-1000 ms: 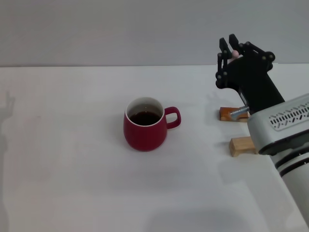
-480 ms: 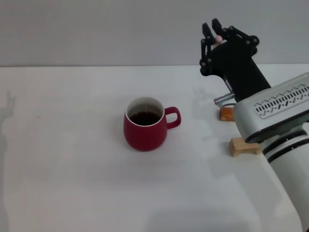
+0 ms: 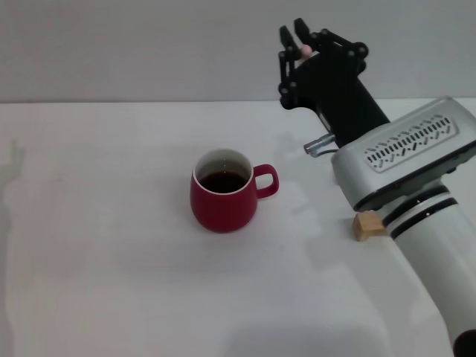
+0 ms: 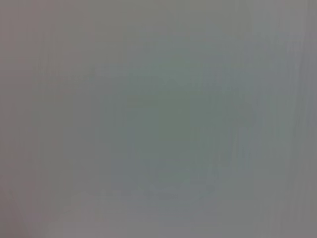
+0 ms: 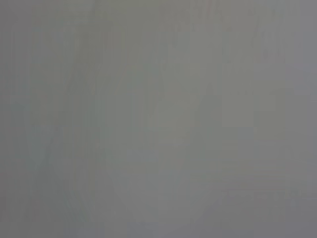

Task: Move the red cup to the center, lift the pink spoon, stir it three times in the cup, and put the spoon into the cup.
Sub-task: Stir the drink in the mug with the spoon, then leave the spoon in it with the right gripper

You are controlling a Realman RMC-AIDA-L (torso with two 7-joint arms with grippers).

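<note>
The red cup [image 3: 223, 192] stands on the white table near the middle, its handle pointing right and dark liquid inside. My right gripper [image 3: 295, 39] is raised above the table to the right of and behind the cup, and is shut on the pink spoon. The spoon's pink handle tip [image 3: 304, 50] shows between the fingers. The arm's grey metal cable plug sticks out below the black hand. The rest of the spoon is hidden behind the hand. The left gripper is out of view. Both wrist views show only blank grey.
A wooden block [image 3: 366, 224] lies on the table to the right, partly covered by my right arm [image 3: 405, 160]. The grey wall runs along the far table edge.
My right gripper has moved left and up with the spoon, from over the wooden blocks toward the cup. The arm now covers one wooden block. The cup has not moved.
</note>
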